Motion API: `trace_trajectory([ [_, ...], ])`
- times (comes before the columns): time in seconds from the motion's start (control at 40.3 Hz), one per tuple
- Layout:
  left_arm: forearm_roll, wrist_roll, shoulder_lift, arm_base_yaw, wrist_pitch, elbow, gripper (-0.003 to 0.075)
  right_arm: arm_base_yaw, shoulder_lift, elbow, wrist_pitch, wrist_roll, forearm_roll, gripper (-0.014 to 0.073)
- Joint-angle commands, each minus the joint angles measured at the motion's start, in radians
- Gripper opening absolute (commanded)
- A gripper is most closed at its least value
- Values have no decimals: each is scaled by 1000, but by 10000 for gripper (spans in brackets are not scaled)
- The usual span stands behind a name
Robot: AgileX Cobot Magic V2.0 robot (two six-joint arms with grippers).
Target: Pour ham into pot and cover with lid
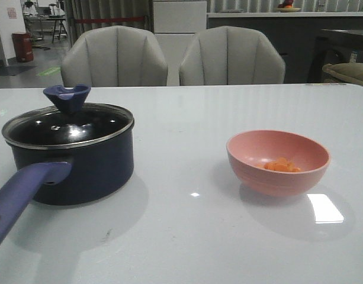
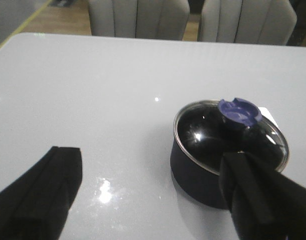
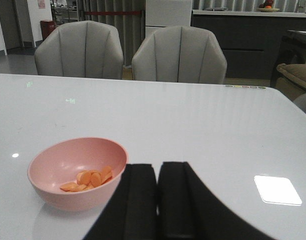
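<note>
The navy pot (image 1: 80, 168) stands at the left of the table, its purple-blue handle (image 1: 21, 195) pointing toward the front. The glass lid (image 1: 68, 125) with its dark blue knob (image 1: 67, 96) sits on the pot. The pot also shows in the left wrist view (image 2: 202, 175), as does the knob (image 2: 238, 111). The ham lies in a pink bowl (image 1: 278, 163) at the right; the right wrist view shows the ham (image 3: 89, 179) too. My left gripper (image 2: 150, 195) is open and empty, short of the pot. My right gripper (image 3: 157, 172) is shut and empty beside the bowl (image 3: 78, 172).
Two grey chairs (image 1: 114, 57) (image 1: 231, 56) stand behind the table's far edge. A bright light reflection (image 1: 325, 208) lies on the white tabletop (image 1: 187, 236) near the bowl.
</note>
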Motion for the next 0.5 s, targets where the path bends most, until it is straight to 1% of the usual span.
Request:
trace_trajectory([
  [0.0,-12,-3,102,-34,-27,-87,608,0,-20,-5,-87,-2,-8,143],
  [0.074,-12,-3,176,-52,-9,-135,608,0,-20,-5,-87,-2,-8,143],
  [0.273,-27,-3,387,-58,79,-289,608,0,-20,-5,-87,-2,-8,143],
  [0.372,-38,-3,493,-68,105,-381,607,0,-20,-5,-87,-2,-8,143],
  [0.471,-45,-3,586,-101,106,-451,606,0,-20,-5,-87,-2,-8,143],
])
